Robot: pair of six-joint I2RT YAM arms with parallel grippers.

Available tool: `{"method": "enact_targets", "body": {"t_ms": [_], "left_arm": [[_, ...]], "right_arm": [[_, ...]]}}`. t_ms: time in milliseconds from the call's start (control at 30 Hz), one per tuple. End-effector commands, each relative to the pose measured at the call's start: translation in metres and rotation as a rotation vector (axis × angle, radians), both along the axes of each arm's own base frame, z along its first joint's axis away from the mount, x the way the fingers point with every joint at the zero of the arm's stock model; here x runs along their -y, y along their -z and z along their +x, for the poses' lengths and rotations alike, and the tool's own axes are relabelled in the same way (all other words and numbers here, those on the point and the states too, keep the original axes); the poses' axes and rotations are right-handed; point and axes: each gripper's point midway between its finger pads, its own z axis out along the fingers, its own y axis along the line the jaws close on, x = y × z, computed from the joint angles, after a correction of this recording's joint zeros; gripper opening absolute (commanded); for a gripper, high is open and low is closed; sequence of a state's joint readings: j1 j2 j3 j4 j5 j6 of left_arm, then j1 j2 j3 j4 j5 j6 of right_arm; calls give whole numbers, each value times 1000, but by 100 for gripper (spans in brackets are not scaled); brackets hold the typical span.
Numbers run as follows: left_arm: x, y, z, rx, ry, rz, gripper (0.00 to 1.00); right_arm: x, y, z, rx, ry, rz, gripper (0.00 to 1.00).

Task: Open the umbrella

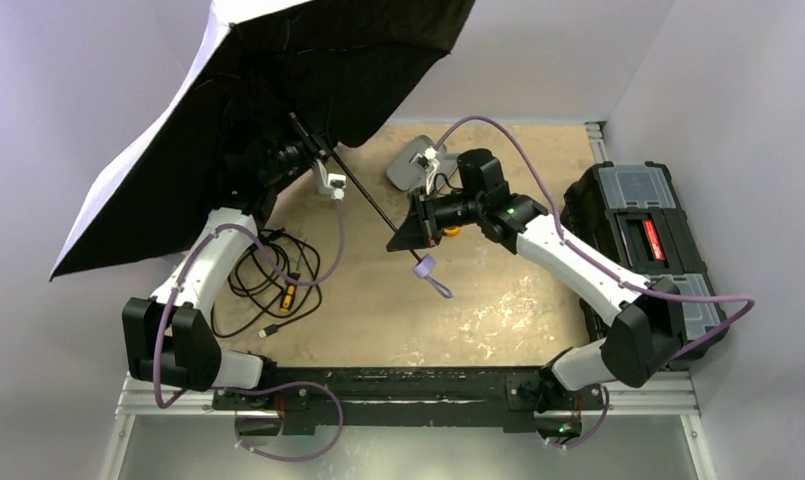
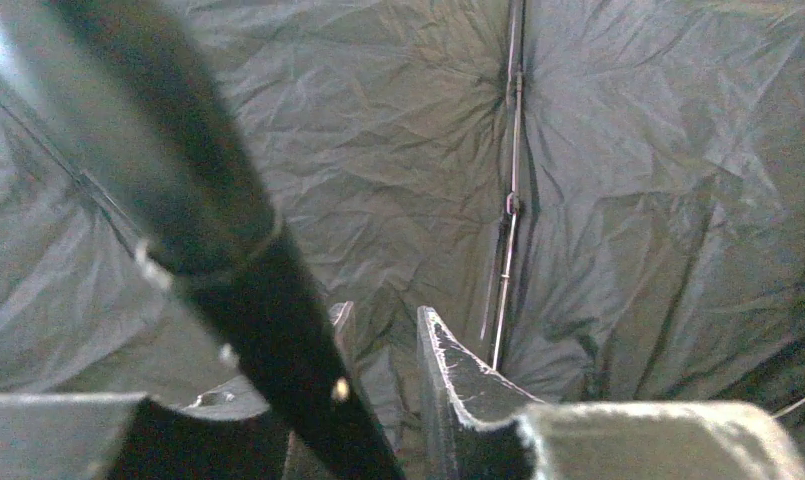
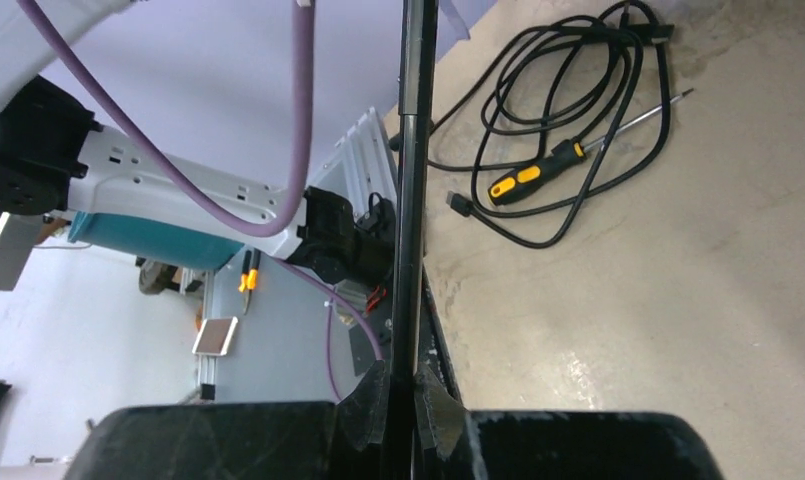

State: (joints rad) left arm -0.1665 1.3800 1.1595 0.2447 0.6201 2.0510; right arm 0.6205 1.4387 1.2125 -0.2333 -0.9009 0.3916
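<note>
The umbrella [image 1: 268,70] stands open at the upper left, its canopy black inside with a white outer rim. Its thin black shaft [image 1: 363,195] slants down to the small lavender handle [image 1: 425,266] over the table's middle. My right gripper [image 1: 410,235] is shut on the shaft [image 3: 415,250] just above the handle. My left gripper [image 1: 308,152] is under the canopy beside the upper shaft. In the left wrist view its fingers [image 2: 448,360] stand apart with black canopy fabric [image 2: 628,200] showing between them. The blurred shaft [image 2: 238,270] crosses in front of the left finger.
A coiled black cable [image 1: 273,265] and a yellow-and-black screwdriver [image 1: 290,295] lie near the left arm; both also show in the right wrist view [image 3: 538,175]. A black toolbox [image 1: 638,235] stands at the right edge. A grey object [image 1: 410,162] lies at the back.
</note>
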Motion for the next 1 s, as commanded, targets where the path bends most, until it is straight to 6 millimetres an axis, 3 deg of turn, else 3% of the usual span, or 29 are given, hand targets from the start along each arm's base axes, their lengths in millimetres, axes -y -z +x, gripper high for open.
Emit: {"method": "enact_targets", "body": {"t_ms": [0,200,600,867,967], "left_arm": [[-9,-19,0,109,-69,7,32],[-21,-14,1,94,-139,-13,40],[-53,9,9,14,-323,-22,45],[-68,9,20,9,-412,-60,32],[-73,11,24,19,-441,-61,32]], "right_arm": [[0,-58,7,167,2,161,0],[9,-59,21,146,77,180,0],[30,-70,43,115,193,244,0],[34,-71,42,126,212,246,0],[35,-70,43,135,216,241,0]]}}
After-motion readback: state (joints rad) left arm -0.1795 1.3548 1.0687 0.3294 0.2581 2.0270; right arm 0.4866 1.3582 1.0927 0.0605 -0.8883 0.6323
